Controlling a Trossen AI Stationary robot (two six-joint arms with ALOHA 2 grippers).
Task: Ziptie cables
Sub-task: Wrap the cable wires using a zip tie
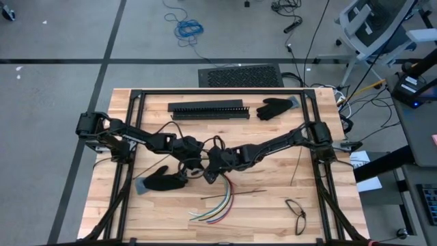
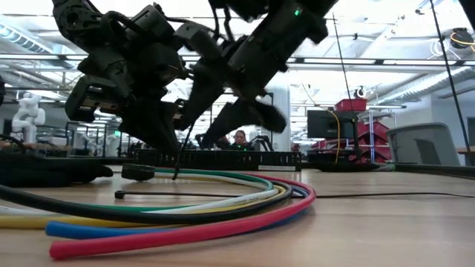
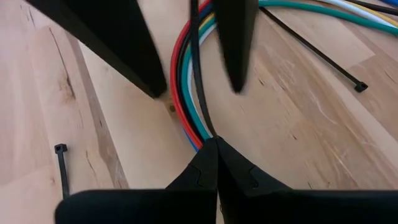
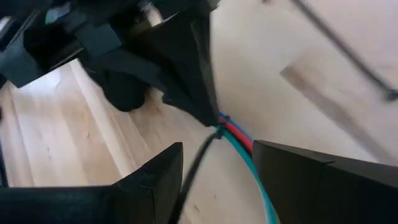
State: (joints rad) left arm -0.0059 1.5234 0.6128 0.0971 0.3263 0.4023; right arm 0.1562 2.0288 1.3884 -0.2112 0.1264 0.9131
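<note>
Left gripper (image 3: 216,146): over the table's middle, fingers pinched together on a thin black zip tie (image 3: 198,81) at the cable bundle.
Cables (image 1: 217,205): coloured bundle fanned on the wood, just in front of both grippers.
Right gripper (image 4: 217,155): meets the left one, fingers parted, astride the bundle.

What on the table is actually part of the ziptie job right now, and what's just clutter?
In use: cables; zip tie on them, pinched in the shut left gripper; open right gripper straddling its tail.
Lying about: black glove, second glove, slotted bar, glasses, spare zip tie.
</note>
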